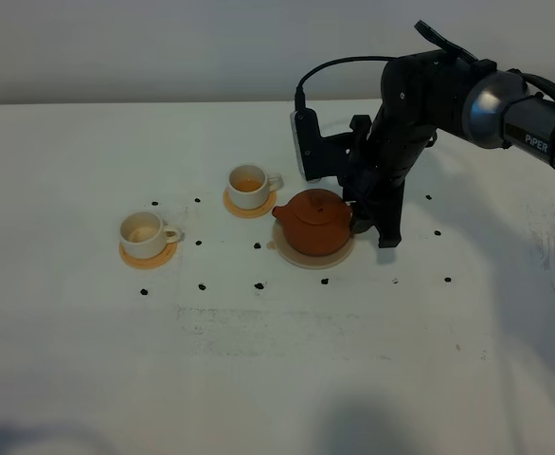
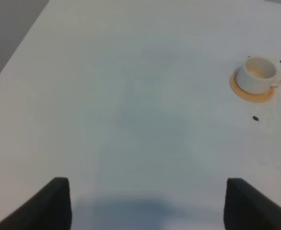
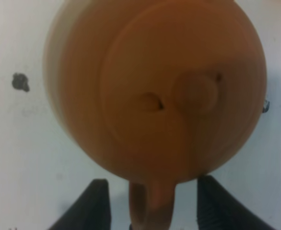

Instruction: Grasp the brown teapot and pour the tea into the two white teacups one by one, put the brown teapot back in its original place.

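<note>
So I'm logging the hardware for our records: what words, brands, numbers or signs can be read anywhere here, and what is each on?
"PiPER": white letters on the dark forearm of the right arm, exterior high view.
No other text: none on the brown teapot, the white teacups or the table. Its black specks are only dots. Neither wrist view shows writing.

White table [image 1: 88, 379], scuffed, small black marks [image 1: 259, 285] scattered; plain grey wall [image 1: 164, 47] behind; soft shadows [image 1: 353, 436] near front.
</note>
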